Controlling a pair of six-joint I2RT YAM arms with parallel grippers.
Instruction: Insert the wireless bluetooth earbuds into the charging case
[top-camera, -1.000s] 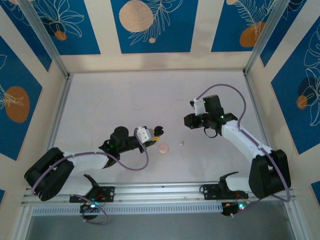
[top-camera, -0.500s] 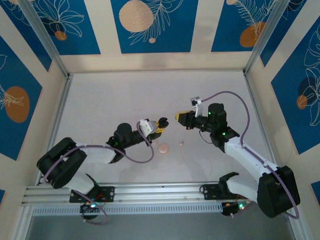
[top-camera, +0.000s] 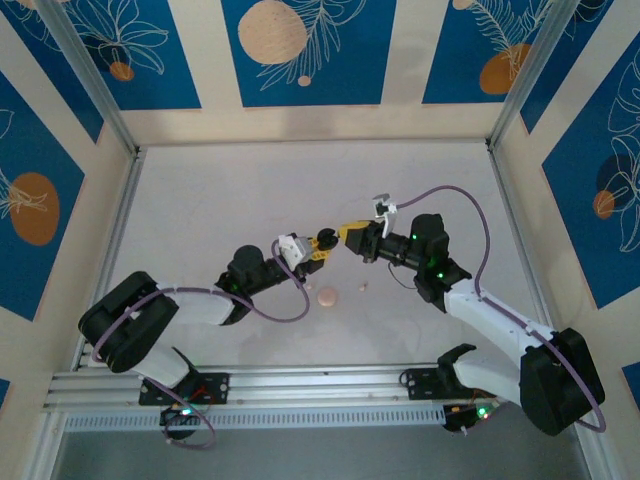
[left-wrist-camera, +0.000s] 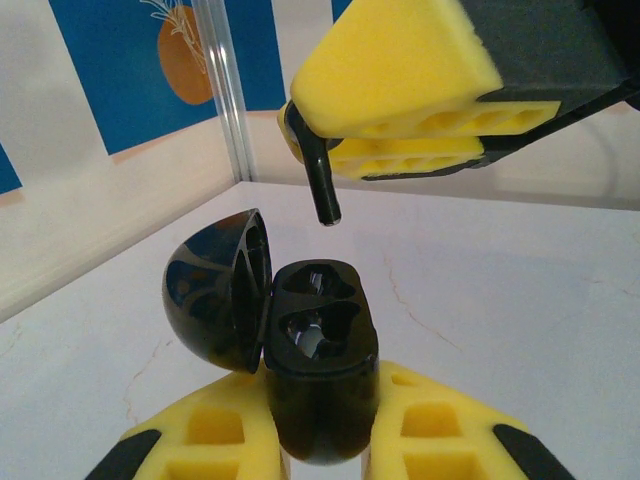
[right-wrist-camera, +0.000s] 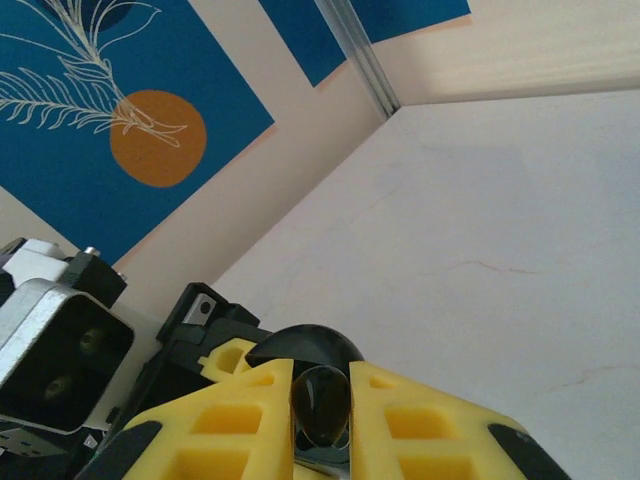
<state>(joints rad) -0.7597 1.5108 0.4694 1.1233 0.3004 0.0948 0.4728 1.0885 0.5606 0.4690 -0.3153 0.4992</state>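
Observation:
My left gripper is shut on a black charging case, held upright with its lid swung open to the left and both sockets showing. My right gripper is shut on a black earbud. In the left wrist view that earbud's stem hangs point-down just above the case's far socket, apart from it. In the top view the left gripper and the right gripper meet tip to tip above the middle of the table.
A round pale pink case lies on the white table just in front of the grippers, with a tiny pale pink earbud to its right. Patterned walls and metal posts enclose the table.
The right gripper has swung left and up with the black earbud towards the left gripper. The left gripper has come up and right with the open case, so the two now meet.

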